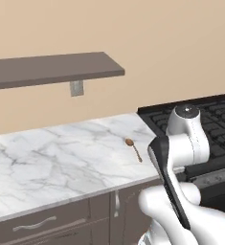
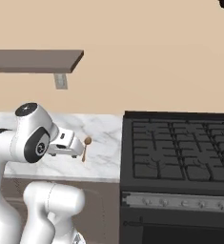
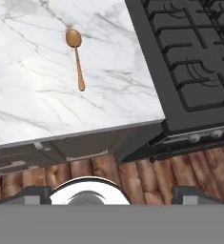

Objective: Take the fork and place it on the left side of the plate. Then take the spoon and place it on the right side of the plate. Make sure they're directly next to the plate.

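A small copper-brown spoon (image 1: 133,149) (image 2: 86,148) (image 3: 76,57) lies alone on the white marble counter (image 1: 51,158), close to its right end and the stove. Its bowl points toward the wall and its handle toward the front edge. My gripper (image 3: 111,193) hangs out in front of the counter's edge, well short of the spoon, looking down at the counter and floor. Its fingertips (image 3: 37,193) stand wide apart, open, with nothing between them. My hand (image 2: 64,145) sits tucked near the arm's upper joint. The fork and the plate are out of view.
A black gas stove (image 1: 205,129) (image 2: 180,147) (image 3: 189,57) adjoins the counter on the right. A brown wall shelf (image 1: 51,69) (image 2: 32,61) hangs above the counter. Dark cabinet drawers (image 1: 47,225) run below it, with wooden floor (image 3: 132,171) in front.
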Controlling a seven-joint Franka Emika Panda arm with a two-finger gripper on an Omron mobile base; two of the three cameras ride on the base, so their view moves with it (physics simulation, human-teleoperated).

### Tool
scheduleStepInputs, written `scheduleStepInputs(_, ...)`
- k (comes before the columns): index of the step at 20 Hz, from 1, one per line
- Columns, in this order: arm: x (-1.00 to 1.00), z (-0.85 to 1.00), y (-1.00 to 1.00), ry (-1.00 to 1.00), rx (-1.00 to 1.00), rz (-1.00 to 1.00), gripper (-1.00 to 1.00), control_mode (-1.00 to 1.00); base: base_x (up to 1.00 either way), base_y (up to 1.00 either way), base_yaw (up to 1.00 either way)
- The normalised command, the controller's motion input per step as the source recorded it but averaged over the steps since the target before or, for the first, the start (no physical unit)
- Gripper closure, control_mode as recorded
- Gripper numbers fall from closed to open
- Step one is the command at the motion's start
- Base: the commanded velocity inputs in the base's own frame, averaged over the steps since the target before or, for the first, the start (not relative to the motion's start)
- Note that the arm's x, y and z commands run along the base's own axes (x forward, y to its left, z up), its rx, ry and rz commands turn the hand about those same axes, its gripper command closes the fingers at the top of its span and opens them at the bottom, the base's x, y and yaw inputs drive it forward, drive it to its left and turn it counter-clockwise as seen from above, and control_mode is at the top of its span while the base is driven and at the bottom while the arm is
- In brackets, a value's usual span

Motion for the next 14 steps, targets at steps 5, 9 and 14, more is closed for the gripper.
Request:
scheduleStepInputs(5, 0.00, 0.00, 0.00, 0.00, 0.00, 0.00, -1.00, 1.00, 0.15, -0.07, 0.26)
scheduleStepInputs(9, 0.00, 0.00, 0.00, 0.00, 0.00, 0.00, -1.00, 1.00, 0.00, -0.12, 0.22)
scheduleStepInputs(14, 0.23, 0.00, -0.19, 0.00, 0.00, 0.10, -1.00, -1.00, 0.00, 0.00, 0.00)
